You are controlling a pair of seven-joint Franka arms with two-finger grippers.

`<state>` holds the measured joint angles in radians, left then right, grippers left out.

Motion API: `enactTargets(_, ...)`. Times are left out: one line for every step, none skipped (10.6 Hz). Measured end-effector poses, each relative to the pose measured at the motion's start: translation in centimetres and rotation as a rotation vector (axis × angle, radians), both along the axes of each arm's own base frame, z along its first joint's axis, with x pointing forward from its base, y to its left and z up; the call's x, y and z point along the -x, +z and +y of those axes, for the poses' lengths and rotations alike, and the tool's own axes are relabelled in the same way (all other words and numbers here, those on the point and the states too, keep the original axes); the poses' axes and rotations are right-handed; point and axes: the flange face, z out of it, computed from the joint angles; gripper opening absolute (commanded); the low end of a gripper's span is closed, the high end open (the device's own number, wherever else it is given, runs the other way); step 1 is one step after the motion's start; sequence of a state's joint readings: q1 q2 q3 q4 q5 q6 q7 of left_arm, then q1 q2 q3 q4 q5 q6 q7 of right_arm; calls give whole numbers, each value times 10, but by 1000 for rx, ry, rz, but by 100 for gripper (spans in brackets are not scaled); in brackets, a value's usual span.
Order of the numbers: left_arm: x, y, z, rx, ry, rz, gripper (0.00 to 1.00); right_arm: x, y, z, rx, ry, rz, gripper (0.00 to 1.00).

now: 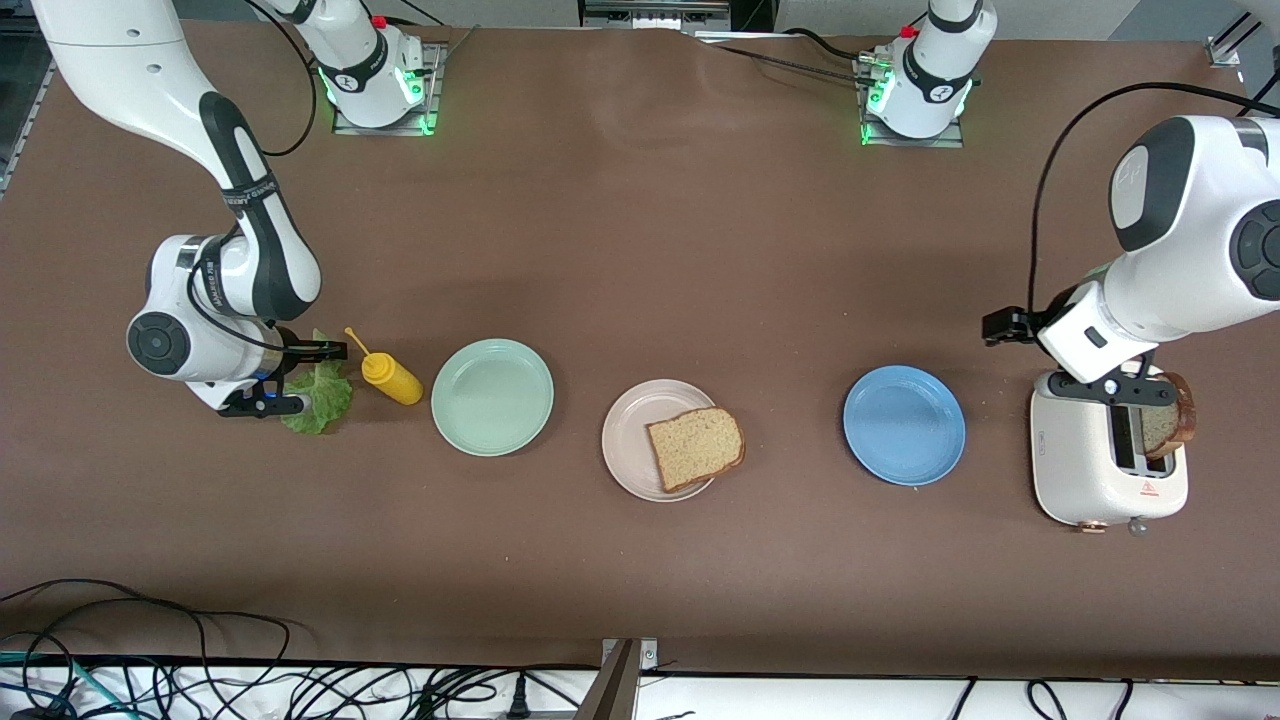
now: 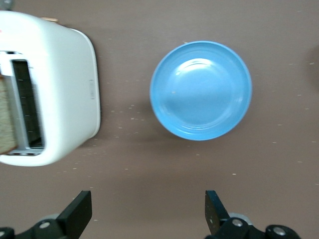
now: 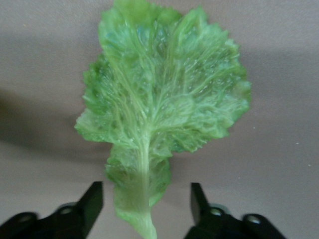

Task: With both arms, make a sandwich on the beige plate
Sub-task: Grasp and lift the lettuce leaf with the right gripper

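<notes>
Right gripper [image 3: 144,204], jaws apart astride the lettuce leaf [image 3: 164,99] stem on the table [image 1: 640,250], may tear or drop the limp leaf if it pinches only the thin edge.

The left gripper [image 2: 147,214] hung over bare brown table [image 2: 149,169], its two black fingers [image 2: 79,211] spread wide apart with nothing between them. A round blue plate [image 2: 201,90] lay empty on the table. Beside it, apart from it, stood a white toaster [image 2: 60,94] with dark slots; a tan bread slice [image 2: 6,119] showed in one slot at the frame's edge.
</notes>
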<state>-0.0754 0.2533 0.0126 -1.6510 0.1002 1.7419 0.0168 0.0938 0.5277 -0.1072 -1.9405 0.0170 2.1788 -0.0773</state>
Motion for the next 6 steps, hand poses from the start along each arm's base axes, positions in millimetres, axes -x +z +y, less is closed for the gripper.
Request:
enactTargets(0, 0, 6, -23, -11, 0, 100, 1, -5, 0, 1, 0, 8, 5)
enactTargets(-1, -2, 15, -27, -9, 5, 100, 1, -6, 0, 1, -1, 10, 0)
enactTargets(-2, -4, 29, -36, -7, 9, 100, 0, -4, 0, 1, 0, 4, 0)
enactTargets(-3, -5, 43, -59, -3, 10, 100, -4, 0, 0, 1, 0, -3, 0)
enactTargets(-5, -4, 58, -82, 7, 8, 100, -10, 10, 0, 0, 0, -12, 0)
enactTargets(-8, -6, 70, -91, 20, 8, 100, -19, 25, 1, -1, 0, -12, 0)
